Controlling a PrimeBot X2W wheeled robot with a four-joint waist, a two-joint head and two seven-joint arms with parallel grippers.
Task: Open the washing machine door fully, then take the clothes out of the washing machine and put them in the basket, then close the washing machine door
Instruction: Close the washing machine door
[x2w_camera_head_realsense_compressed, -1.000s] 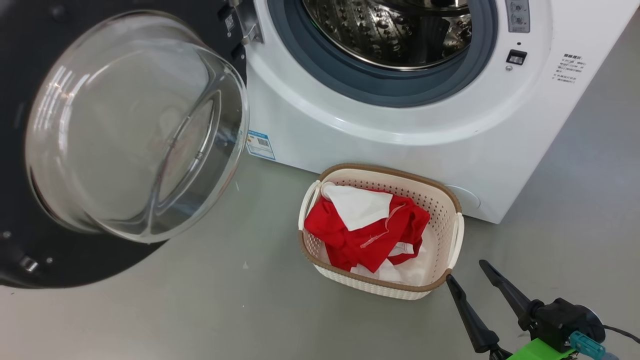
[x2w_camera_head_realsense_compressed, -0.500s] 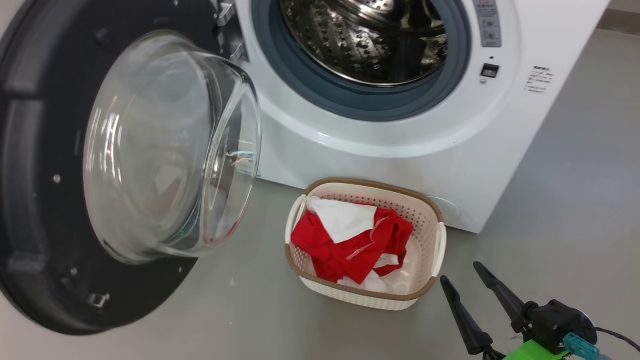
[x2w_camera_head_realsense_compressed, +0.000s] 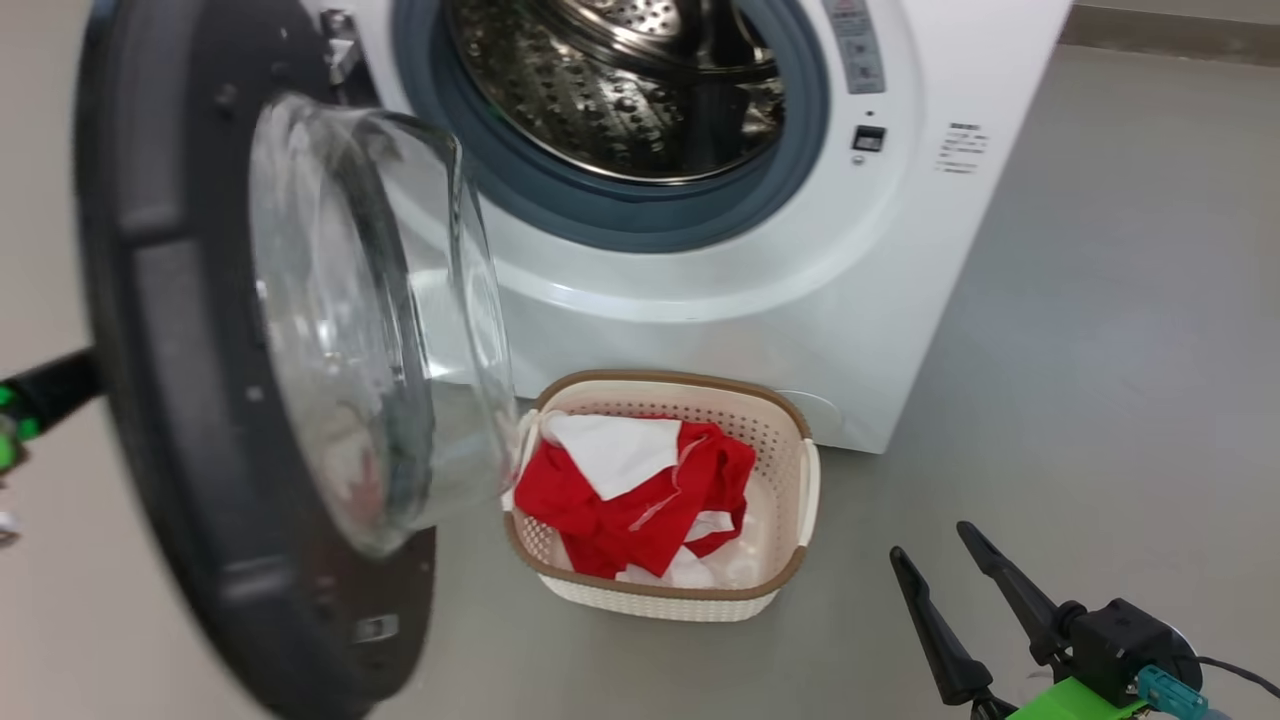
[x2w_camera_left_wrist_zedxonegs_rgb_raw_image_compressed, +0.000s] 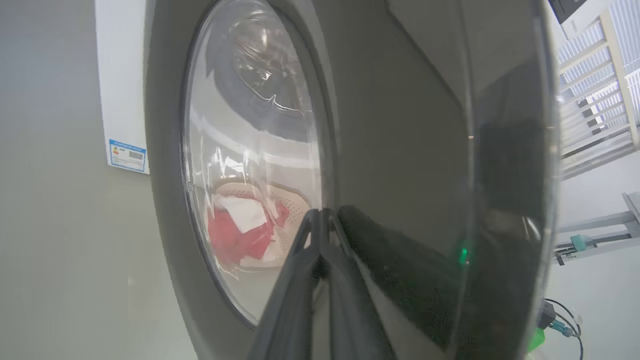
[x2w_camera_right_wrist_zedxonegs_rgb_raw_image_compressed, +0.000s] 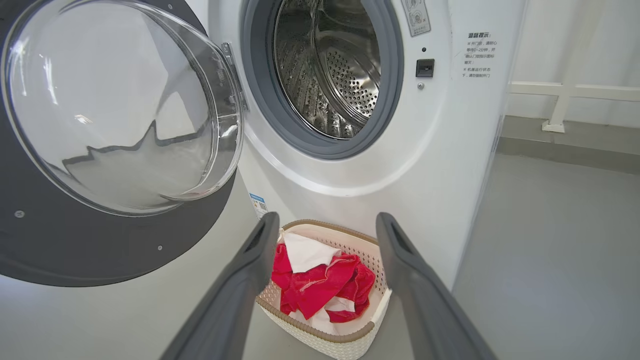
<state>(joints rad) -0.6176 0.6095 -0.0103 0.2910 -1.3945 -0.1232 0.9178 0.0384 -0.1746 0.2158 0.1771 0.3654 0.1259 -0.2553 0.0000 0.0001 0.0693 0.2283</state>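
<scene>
The washing machine (x2w_camera_head_realsense_compressed: 760, 330) stands with its steel drum (x2w_camera_head_realsense_compressed: 620, 90) showing no clothes. Its door (x2w_camera_head_realsense_compressed: 200, 400) hangs partly open, nearly edge-on, the glass bowl (x2w_camera_head_realsense_compressed: 370, 320) bulging toward the machine. My left gripper (x2w_camera_left_wrist_zedxonegs_rgb_raw_image_compressed: 320, 212) is shut, its tips against the glossy black outer face of the door (x2w_camera_left_wrist_zedxonegs_rgb_raw_image_compressed: 400, 150). The red and white clothes (x2w_camera_head_realsense_compressed: 640, 500) lie in the basket (x2w_camera_head_realsense_compressed: 665, 379) on the floor before the machine. My right gripper (x2w_camera_head_realsense_compressed: 930, 545) hangs open and holding nothing, to the right of the basket. In the right wrist view the gripper (x2w_camera_right_wrist_zedxonegs_rgb_raw_image_compressed: 327, 220) frames the clothes (x2w_camera_right_wrist_zedxonegs_rgb_raw_image_compressed: 320, 285).
Grey floor (x2w_camera_head_realsense_compressed: 1100, 350) stretches to the right of the machine. A dark part of my left arm (x2w_camera_head_realsense_compressed: 50, 390) pokes out behind the door's left edge. The basket stands close to the door's swing path, by the glass bowl. A white rail (x2w_camera_right_wrist_zedxonegs_rgb_raw_image_compressed: 560, 95) runs along the back wall.
The door has swung from wide open toward the machine and now stands nearly edge-on. The head view has shifted, and my left arm has come into it. The right gripper keeps its place.
</scene>
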